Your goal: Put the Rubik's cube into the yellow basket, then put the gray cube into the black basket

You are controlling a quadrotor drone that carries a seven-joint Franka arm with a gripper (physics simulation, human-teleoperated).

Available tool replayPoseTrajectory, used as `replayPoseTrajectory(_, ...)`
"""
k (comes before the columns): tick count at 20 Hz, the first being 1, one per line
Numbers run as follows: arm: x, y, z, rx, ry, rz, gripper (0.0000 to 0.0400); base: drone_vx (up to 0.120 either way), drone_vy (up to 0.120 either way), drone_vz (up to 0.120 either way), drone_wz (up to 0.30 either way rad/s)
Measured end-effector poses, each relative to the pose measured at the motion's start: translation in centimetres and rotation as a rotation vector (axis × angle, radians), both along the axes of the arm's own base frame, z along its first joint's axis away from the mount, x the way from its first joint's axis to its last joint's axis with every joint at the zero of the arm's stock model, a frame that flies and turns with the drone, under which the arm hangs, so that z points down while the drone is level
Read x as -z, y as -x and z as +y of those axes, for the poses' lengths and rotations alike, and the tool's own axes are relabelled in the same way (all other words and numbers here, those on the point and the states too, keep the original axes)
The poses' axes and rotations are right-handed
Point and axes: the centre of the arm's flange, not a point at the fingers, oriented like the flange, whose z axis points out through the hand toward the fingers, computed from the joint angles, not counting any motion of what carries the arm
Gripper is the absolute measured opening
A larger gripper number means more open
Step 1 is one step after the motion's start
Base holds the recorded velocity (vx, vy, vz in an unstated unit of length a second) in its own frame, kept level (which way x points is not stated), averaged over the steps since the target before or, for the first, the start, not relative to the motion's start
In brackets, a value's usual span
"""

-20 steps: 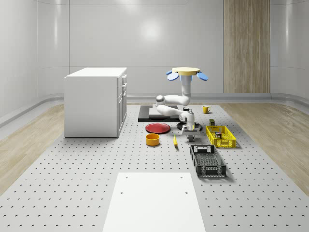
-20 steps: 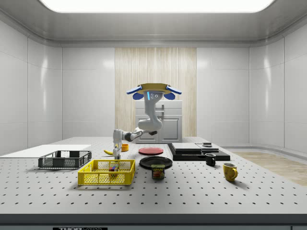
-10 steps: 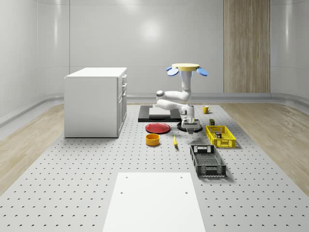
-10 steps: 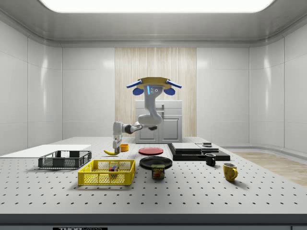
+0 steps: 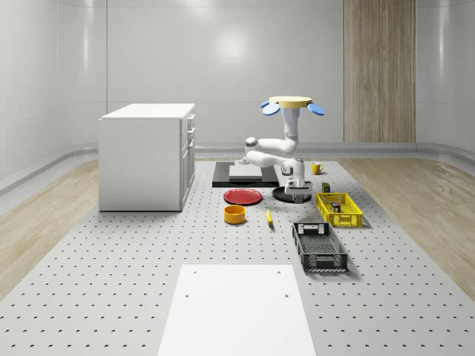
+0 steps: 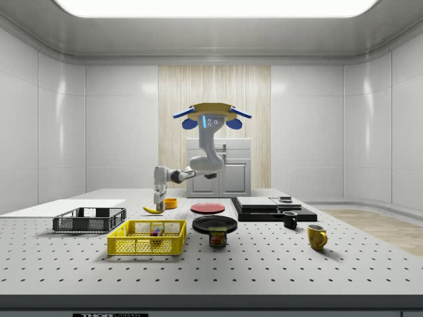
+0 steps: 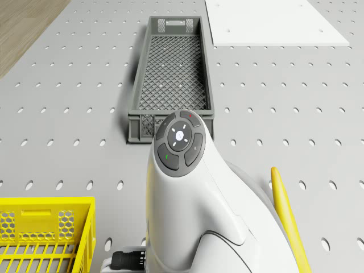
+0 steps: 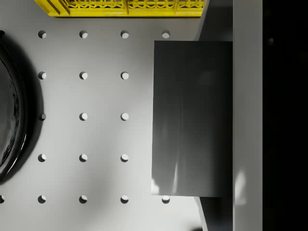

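Gray cube [image 8: 192, 118] — plain dark gray block, smooth faces, clamped in gripper [image 5: 300, 196], carried above perforated table [image 5: 111, 252] between black plate [image 8: 9, 110] and yellow basket [image 5: 338, 209]. Rubik's cube [image 6: 156, 232] sits inside yellow basket. Drone [image 5: 291, 104] hovers above black plate end of table. Baskets: two — one yellow, one black basket [image 5: 319, 246]. One banana [image 5: 269, 216], one orange bowl [image 5: 235, 214].

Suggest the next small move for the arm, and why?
Probably carry the gray cube over to the black basket: the gripper holds it raised beside the yellow basket, where the Rubik's cube already sits; the drone hovers above.
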Motion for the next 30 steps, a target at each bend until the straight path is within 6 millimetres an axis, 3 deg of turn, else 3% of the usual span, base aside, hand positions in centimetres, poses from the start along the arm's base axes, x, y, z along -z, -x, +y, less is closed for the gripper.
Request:
replayPoseTrajectory(4,0.02,0.00,0.00,0.000,0.000,0.000,0.0252,0.120,0.100,0.000,0.000)
replayPoseTrajectory(30,0.04,0.00,0.00,0.000,0.000,0.000,0.0252,0.120,0.000,0.009,0.000)
